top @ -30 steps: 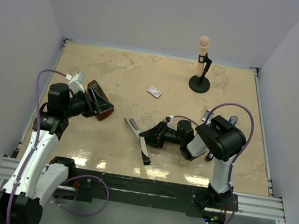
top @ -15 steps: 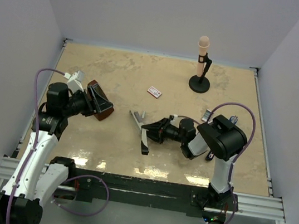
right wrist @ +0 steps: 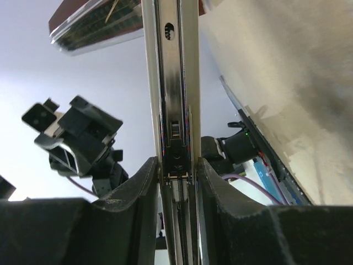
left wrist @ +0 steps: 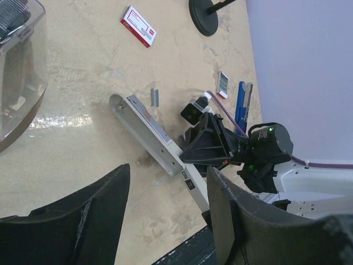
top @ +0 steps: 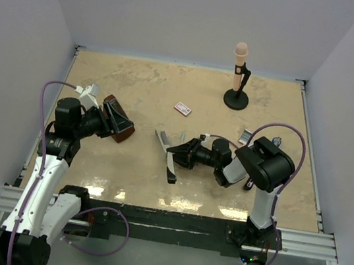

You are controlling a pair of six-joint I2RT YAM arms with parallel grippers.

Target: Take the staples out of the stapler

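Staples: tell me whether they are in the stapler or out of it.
Out: the staples lie on the table, beside the stapler but apart from it. Whether more remain inside cannot be told.

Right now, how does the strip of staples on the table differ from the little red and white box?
The staples are plain silvery grey; the box is red and white. The staples look smaller and narrower than the box. The staples lie close beside the open stapler; the box lies farther off, nearer the black stand base. Both lie flat and loose on the table.
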